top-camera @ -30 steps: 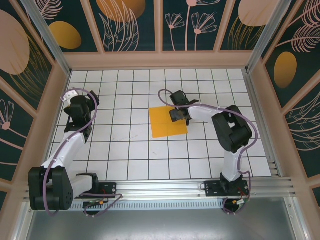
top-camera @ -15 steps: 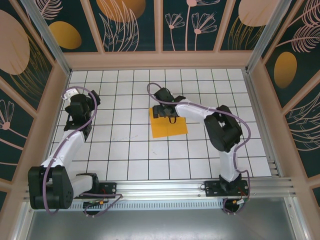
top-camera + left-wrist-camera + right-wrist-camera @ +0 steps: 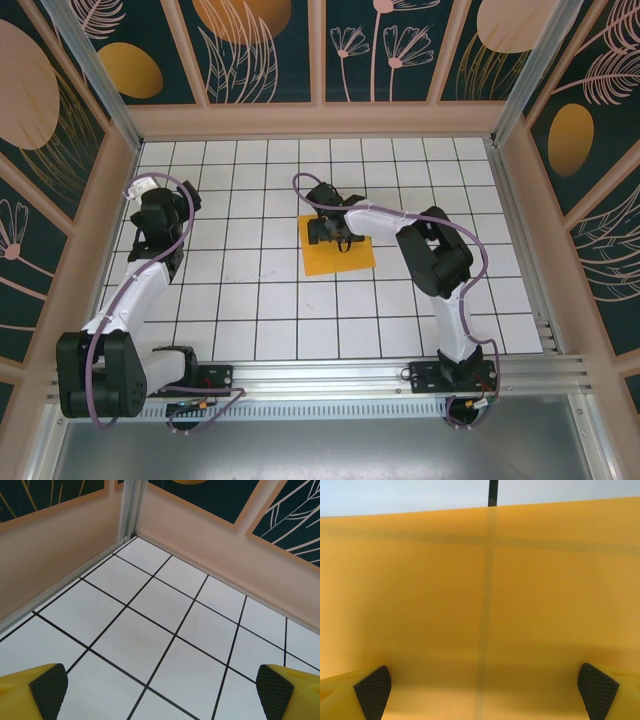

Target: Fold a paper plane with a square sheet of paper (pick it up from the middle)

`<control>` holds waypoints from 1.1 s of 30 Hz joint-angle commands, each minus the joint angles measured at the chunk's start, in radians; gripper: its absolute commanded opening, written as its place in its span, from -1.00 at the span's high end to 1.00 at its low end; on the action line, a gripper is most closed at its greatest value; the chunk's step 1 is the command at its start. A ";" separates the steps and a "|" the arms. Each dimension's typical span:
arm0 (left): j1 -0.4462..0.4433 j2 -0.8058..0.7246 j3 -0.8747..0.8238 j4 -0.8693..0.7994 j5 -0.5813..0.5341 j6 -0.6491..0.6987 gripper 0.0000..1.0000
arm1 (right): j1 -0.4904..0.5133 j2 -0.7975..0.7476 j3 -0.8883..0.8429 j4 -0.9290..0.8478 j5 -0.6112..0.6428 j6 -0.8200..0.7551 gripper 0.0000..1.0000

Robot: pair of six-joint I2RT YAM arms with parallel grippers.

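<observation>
Square sheet of paper (image 3: 346, 258) lies flat on the table (image 3: 250, 300), a bit right of centre, slightly skewed to the grid. No folds visible, so the plane is not started. In the right wrist view the sheet (image 3: 485, 605) is thin enough for the black grid lines to show through.

Handling, judged: very light, floppy, creases easily, likely to slide on the smooth tiles. With no raised edge to catch, pressing the pads down and pinching up a ridge near the middle looks like the way in. A hard squeeze would leave an unwanted crease.

Right pincer (image 3: 330, 235) sits over the far-left part of the sheet, not quite its middle. Jaws are wide, nothing held. Wrist view: right pincer (image 3: 485, 687) with dark pads (image 3: 372, 687) low over the paper, orange between them. Cannot tell if the pads touch the sheet.

Left pincer (image 3: 150, 205) is at the left side of the table, well apart from the sheet. Its wrist view shows the left pincer (image 3: 160, 687) spread wide above bare white tiles near the far-left wall corner, empty.
</observation>
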 commanded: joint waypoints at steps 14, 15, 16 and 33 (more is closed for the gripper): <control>0.006 0.011 0.022 -0.023 0.010 -0.013 -0.97 | -0.007 0.053 -0.100 -0.009 -0.057 0.032 -0.82; 0.006 0.011 0.022 -0.023 0.011 -0.015 -0.97 | -0.008 0.049 -0.100 -0.006 -0.059 0.033 -0.81; 0.006 0.011 0.023 -0.024 0.013 -0.016 -0.97 | -0.008 0.045 -0.096 -0.004 -0.062 0.036 -0.79; 0.006 0.059 0.029 -0.025 0.330 -0.069 -0.97 | -0.082 -0.192 -0.182 0.314 -0.451 0.084 0.20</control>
